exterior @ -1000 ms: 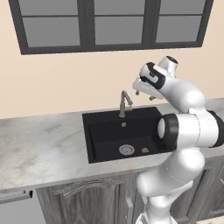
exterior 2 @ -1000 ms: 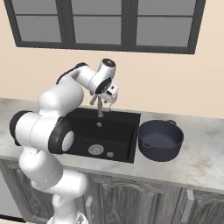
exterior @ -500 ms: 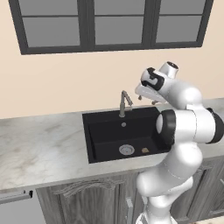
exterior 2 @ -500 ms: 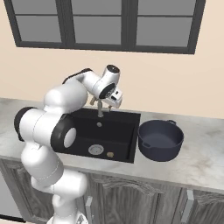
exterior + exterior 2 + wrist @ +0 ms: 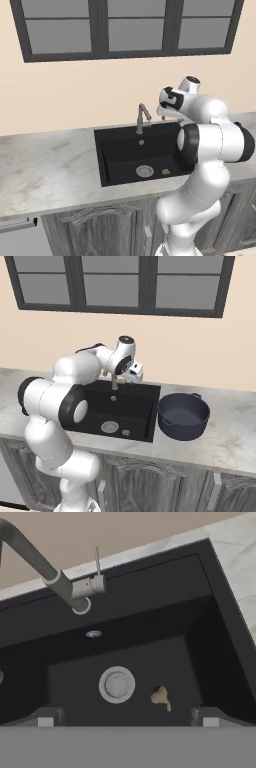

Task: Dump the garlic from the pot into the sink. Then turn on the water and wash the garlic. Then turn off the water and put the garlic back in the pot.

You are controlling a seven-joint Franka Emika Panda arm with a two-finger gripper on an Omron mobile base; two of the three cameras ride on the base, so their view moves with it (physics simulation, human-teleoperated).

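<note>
The garlic [image 5: 160,696] lies on the floor of the black sink [image 5: 220,607], just right of the round steel drain [image 5: 116,684]; it is also seen as a small tan lump [image 5: 165,171] [image 5: 126,432] in both base views. The dark pot [image 5: 183,416] stands upright on the counter right of the sink [image 5: 150,406]. My gripper [image 5: 126,718] hangs high above the basin near the faucet [image 5: 65,587], open, with nothing between its fingertips [image 5: 45,717]. From the base views the gripper [image 5: 164,111] [image 5: 134,374] is at the sink's [image 5: 102,160] back edge.
The faucet's thin lever [image 5: 97,562] stands upright beside the spout. Marble counter [image 5: 45,170] runs left of the sink and around the pot [image 5: 230,441]. A wall with a dark-framed window [image 5: 110,30] rises close behind the faucet [image 5: 142,117].
The hand has shifted a little to the right and lower, past the faucet, while the elbow swung. The jaws stayed open. Garlic and pot have not moved.
</note>
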